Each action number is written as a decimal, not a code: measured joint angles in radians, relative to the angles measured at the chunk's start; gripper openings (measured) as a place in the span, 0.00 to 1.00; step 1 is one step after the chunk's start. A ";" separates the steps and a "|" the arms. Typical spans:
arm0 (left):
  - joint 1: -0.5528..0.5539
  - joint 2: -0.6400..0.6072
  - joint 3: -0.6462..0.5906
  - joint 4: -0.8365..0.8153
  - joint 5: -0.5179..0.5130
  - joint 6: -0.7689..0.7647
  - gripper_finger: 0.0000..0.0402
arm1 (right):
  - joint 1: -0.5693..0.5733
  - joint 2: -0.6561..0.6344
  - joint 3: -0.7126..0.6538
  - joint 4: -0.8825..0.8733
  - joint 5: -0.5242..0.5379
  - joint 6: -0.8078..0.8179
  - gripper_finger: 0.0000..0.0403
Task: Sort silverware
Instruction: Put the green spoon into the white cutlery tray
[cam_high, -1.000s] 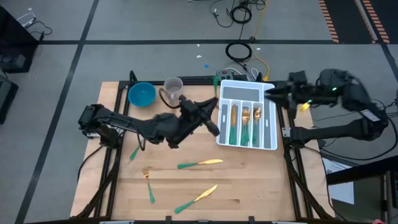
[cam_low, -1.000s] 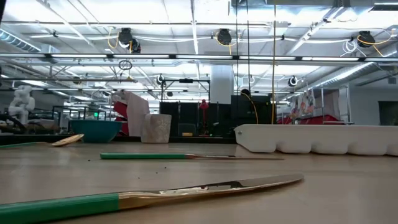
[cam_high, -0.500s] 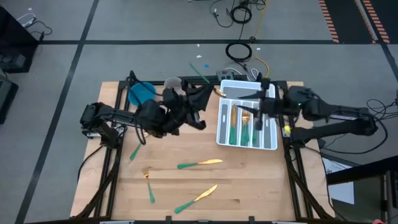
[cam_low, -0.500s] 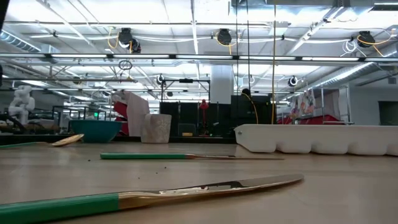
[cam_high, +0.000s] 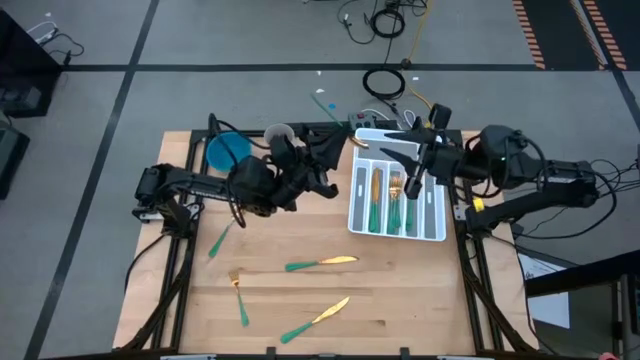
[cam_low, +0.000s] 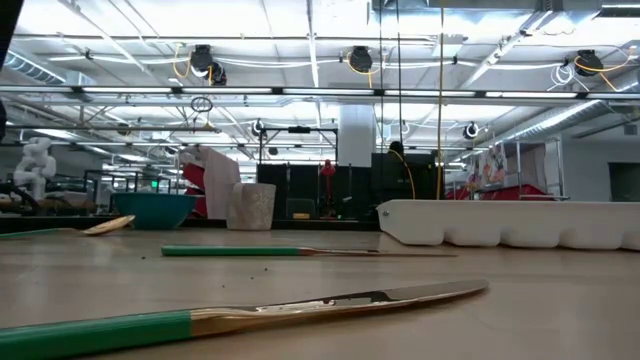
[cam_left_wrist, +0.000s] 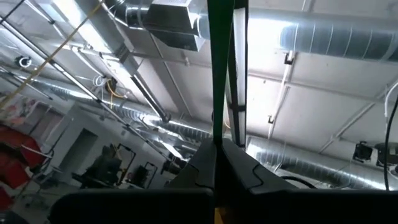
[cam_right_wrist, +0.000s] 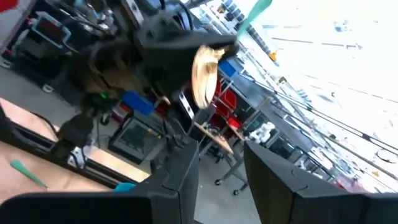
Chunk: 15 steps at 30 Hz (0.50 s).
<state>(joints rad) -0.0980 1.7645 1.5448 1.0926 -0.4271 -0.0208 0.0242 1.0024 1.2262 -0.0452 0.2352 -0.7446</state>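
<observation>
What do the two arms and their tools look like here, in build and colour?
Both arms are dark, nearly black, jointed and bulky, with black cables running along them. The left arm ends in a dark two-finger tool. The right arm has a yellow mark near its base and a small green light. The right tool has two flat, dark grey fingers.

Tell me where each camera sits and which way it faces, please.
High: above the table, facing straight down; both arms show.
Low: at tabletop height, facing level across a knife into the room; no arm.
Left wrist: faces the ceiling; left claw shut on a spoon.
Right wrist: faces the left claw; right claw open.
Shared: both wrist views show the spoon.
</observation>
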 joint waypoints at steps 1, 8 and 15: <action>0.003 0.000 0.000 0.001 0.008 0.000 0.02 | 0.006 0.006 0.016 -0.014 -0.002 0.002 0.30; 0.033 0.008 0.000 0.003 0.069 -0.064 0.02 | 0.030 0.067 0.060 -0.028 -0.052 -0.003 0.30; 0.036 0.015 0.000 0.001 0.084 -0.078 0.02 | 0.031 0.122 0.078 -0.028 0.003 -0.004 0.30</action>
<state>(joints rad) -0.0624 1.7794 1.5448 1.0935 -0.3429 -0.0986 0.0547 1.1240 1.3041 -0.0732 0.2383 -0.7490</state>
